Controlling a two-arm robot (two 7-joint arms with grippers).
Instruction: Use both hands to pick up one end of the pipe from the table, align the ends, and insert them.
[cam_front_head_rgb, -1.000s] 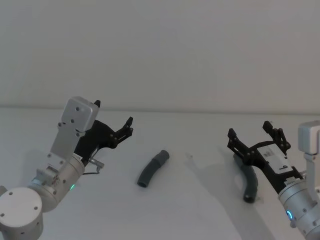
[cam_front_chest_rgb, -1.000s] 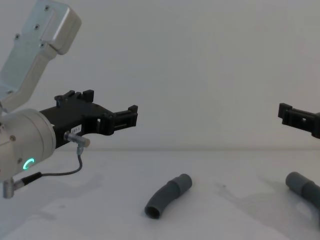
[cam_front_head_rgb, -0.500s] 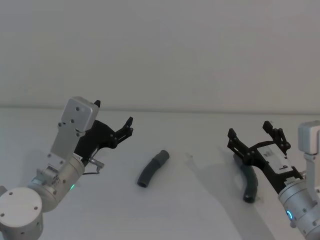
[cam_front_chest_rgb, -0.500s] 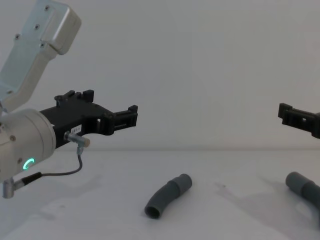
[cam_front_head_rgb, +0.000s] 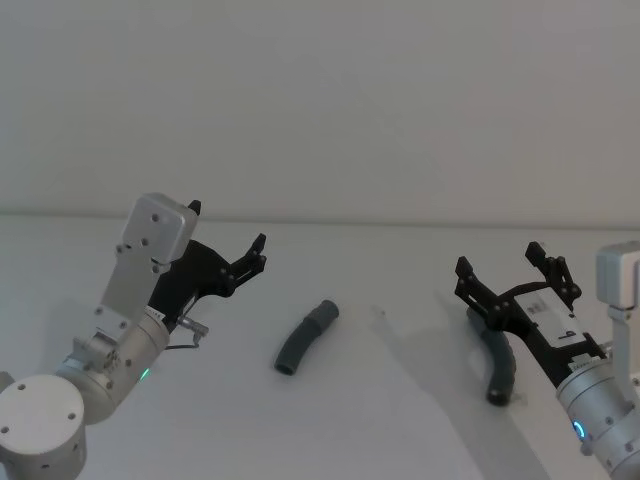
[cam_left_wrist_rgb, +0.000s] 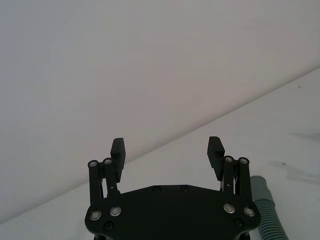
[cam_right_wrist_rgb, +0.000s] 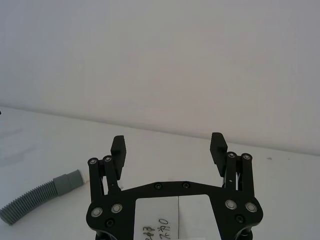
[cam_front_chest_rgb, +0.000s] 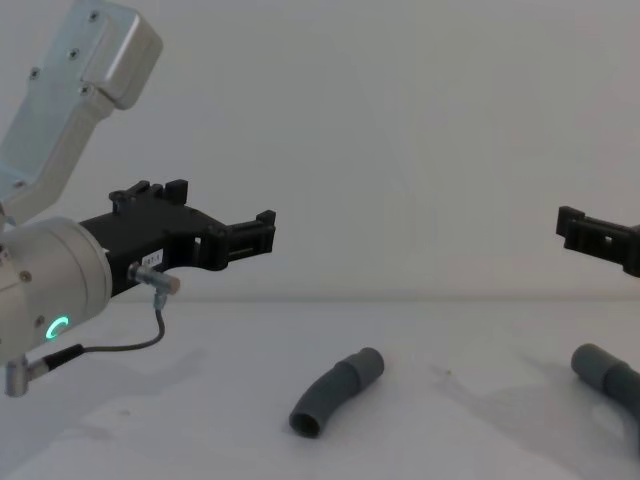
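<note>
Left pincer (cam_front_head_rgb: 228, 225): hovers above the surface (cam_front_head_rgb: 380, 425) at the left of the head view, aimed toward 2 o'clock. Its fingers are spread wide with nothing between them.
Left wrist (cam_front_chest_rgb: 45, 290): thick silver cylinder with a green ring light lit on it.
Right pincer (cam_front_head_rgb: 498, 258): raised over the right side of the surface, aimed toward 11 o'clock. Its fingers are just as wide apart, and it is empty.
Middle hose piece (cam_front_head_rgb: 305, 336): lies flat on the surface between the two pincers, at about 4 o'clock from the left pincer and well apart from it. It is gently bent, with a smooth cuff toward 1 o'clock and an open mouth toward 7 o'clock.
Right hose piece (cam_front_head_rgb: 500, 372): lies on the surface under the right pincer, partly hidden by it in the head view. Its visible length runs down toward 6 o'clock. The chest view shows the pincer held clear above it.
Ends: the two pieces lie well apart, not joined.
</note>
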